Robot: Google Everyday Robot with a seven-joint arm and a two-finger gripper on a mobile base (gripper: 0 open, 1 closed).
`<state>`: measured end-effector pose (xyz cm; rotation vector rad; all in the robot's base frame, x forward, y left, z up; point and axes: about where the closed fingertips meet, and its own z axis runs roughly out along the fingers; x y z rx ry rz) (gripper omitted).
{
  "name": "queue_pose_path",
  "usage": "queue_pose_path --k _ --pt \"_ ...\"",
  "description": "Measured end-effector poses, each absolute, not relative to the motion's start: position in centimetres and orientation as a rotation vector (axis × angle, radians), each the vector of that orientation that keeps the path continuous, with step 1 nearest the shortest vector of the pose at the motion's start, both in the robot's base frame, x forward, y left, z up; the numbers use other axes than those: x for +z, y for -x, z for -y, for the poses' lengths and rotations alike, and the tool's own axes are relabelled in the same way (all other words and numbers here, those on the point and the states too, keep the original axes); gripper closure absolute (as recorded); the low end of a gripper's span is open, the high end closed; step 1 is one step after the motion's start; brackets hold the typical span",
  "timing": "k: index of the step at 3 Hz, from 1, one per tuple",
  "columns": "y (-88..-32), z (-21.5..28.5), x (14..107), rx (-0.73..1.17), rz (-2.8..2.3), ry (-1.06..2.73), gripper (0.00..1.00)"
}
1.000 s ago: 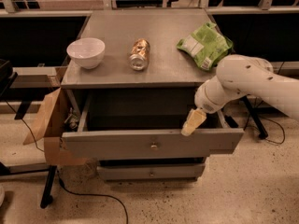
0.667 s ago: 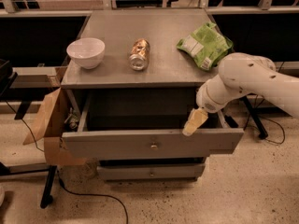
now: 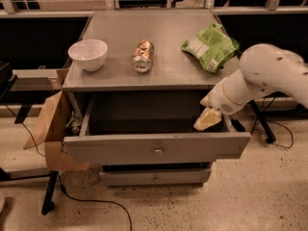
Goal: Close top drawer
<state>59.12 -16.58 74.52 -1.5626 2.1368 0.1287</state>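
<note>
Cabinet (image 3: 168,76) centre; top drawer (image 3: 120,149) stands pulled out toward 6 o'clock. Gripper (image 3: 208,119) at drawer's 3 o'clock end, just behind front panel; partly spread. Green bag (image 3: 211,47), bowl (image 3: 88,54), can (image 3: 143,56) on top

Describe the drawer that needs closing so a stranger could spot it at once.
Find the grey cabinet with a bowl, can and green bag on top. Just under that top, the top drawer stands pulled out, the gripper hanging at its right end. The lower drawer front beneath sits much further in.
</note>
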Motion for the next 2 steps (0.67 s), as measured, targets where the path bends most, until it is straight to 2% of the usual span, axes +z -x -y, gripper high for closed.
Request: queue_pose_path --k 2 --pt "-51.1 14.5 77.9 0.341 -2.032 1.661 0.85"
